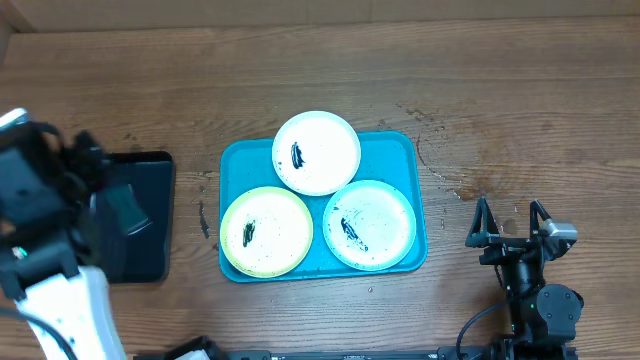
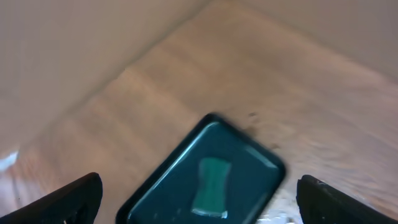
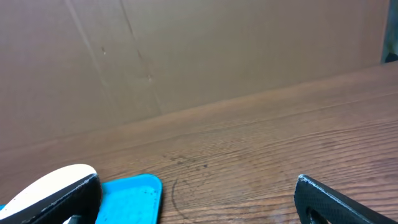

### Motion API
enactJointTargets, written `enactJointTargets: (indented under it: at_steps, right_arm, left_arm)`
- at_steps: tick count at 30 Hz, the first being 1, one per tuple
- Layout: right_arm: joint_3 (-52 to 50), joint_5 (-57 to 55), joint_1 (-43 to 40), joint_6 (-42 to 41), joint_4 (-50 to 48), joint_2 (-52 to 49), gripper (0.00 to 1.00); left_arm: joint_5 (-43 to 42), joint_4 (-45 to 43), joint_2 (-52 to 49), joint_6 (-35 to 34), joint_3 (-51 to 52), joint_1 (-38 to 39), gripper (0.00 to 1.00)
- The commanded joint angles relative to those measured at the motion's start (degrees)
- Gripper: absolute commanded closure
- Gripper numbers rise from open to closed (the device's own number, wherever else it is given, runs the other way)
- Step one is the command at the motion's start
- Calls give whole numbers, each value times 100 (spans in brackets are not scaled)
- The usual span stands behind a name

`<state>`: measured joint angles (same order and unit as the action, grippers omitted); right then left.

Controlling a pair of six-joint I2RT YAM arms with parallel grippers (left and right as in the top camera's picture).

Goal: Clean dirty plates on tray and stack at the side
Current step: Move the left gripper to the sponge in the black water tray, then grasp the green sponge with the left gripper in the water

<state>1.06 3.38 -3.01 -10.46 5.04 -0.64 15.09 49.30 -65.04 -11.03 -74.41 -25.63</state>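
Note:
Three dirty plates lie on the turquoise tray (image 1: 402, 145): a white plate (image 1: 317, 151) at the back, a yellow-green rimmed plate (image 1: 266, 231) front left, a mint rimmed plate (image 1: 370, 225) front right. Each has a black smear. My left gripper (image 2: 199, 202) is open and empty, above the black tray (image 2: 168, 193) with the green sponge (image 2: 211, 185). My right gripper (image 1: 511, 222) is open and empty, to the right of the turquoise tray. The right wrist view shows the tray's corner (image 3: 134, 196) and the white plate's edge (image 3: 46, 183).
The black tray (image 1: 150, 215) sits at the left of the wooden table, partly under my left arm. A cardboard wall (image 3: 186, 56) stands behind the table. A faint ring mark and dark specks are on the wood right of the turquoise tray.

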Motion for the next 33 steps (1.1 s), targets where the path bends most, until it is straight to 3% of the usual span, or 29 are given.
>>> enactJointTargets:
  at_steps: [1,10,15,18,19,22,33]
  right_arm:
    - [-59,-72,-35,46,-39,33,0]
    - [-59,-72,-35,46,-39,33,0]
    - [-61,-72,-35,46,-39,33,0]
    - [-59,-72,-35,46,-39,33,0]
    - [-59,-72,-35,46,-39,33,0]
    - [-61,-72,-35,46,-39,33,0]
    - [-61,-72,-35,46,-39,33,0]
  left_arm:
    - [-693,61,-612,-317,-107,-673,0]
    - [-1322,452,-1762,-262,-107,-737,0]
    - [-1307,511,-2413,315,-107,-737,0]
    - [-1329,509,-2852,579,-107,-737,20]
    - [-1333,527,-2944,584,-107,-737,20]
    - [-1364,632,-3311,575,-105,-737,5]
    - [-1853,743,-4590,1128,-103,-745,2]
